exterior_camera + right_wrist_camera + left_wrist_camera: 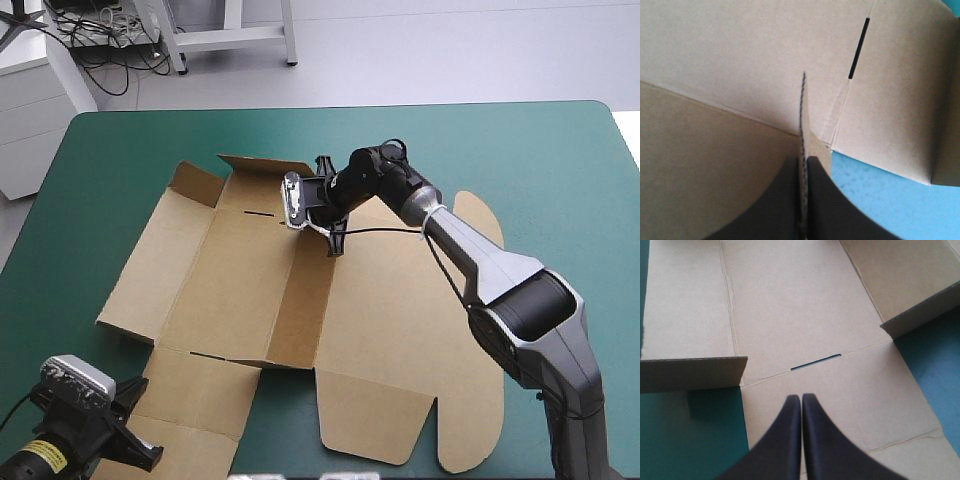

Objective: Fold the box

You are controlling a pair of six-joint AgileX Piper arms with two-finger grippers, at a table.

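The brown box (pixel 240 280) lies opened out on the teal-green cover, lid panel (pixel 400 320) flat to the right. Its long right wall (pixel 305 300) stands raised; the left wall (pixel 140 270) leans outward and a far flap (pixel 265 165) tilts up. My right gripper (pixel 335 238) holds that raised wall at its far end. In the right wrist view the right gripper (pixel 802 160) is shut on the board's edge (pixel 803 110). My left gripper (pixel 135 400) hovers at the near left corner. The left gripper (pixel 801 397) is shut and empty over the near flap, a slot (pixel 816 361) just ahead.
Bare teal-green cover (pixel 540 160) stretches along the far side and right of the table. Cover (pixel 690 440) also shows beside the near flap. The rounded lid tabs (pixel 470 420) reach close to the table's near right side.
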